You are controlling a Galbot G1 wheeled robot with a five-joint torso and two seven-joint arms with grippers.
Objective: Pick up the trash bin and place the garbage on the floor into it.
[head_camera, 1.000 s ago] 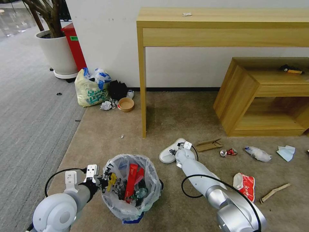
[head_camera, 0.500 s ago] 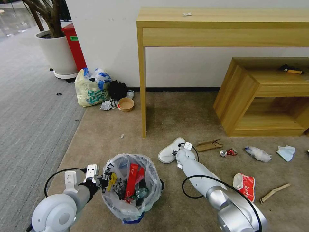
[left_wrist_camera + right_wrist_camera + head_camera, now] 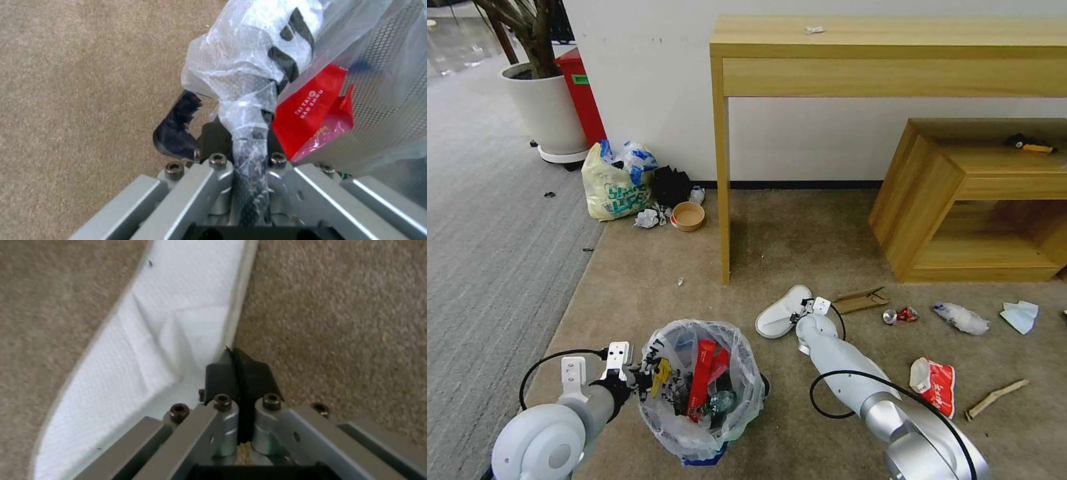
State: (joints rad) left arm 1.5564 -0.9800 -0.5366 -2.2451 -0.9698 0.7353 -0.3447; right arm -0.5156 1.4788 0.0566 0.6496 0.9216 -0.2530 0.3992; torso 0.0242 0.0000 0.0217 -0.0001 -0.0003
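The trash bin [image 3: 750, 392], lined with a crinkly clear bag [image 3: 240, 60], hangs low at the front left with red wrappers [image 3: 311, 110] inside. My left gripper [image 3: 644, 377] is shut on its rim and bag, and the wrist view shows the left gripper [image 3: 231, 133] clamping the plastic. A white slipper [image 3: 777, 315] lies on the carpet. My right gripper [image 3: 802, 308] is shut beside the edge of the slipper [image 3: 146, 340], its pads [image 3: 222, 373] pressed together. More garbage lies to the right: a cardboard piece [image 3: 860, 300], crushed red can [image 3: 899, 315], clear plastic [image 3: 962, 319], pale-blue tissue [image 3: 1019, 315], red wrapper [image 3: 937, 383] and wood stick [image 3: 996, 398].
A wooden table leg [image 3: 724, 200] stands just beyond the slipper, and a low wooden shelf [image 3: 947, 200] sits at the right. By the wall on the left are a yellowish shopping bag [image 3: 614, 187], a brown paper bowl [image 3: 688, 215], a tall red bin [image 3: 582, 93] and a white planter [image 3: 547, 110].
My right wrist has shifted a little to the right and the slipper has stayed almost where it was. The left arm and bin have barely moved.
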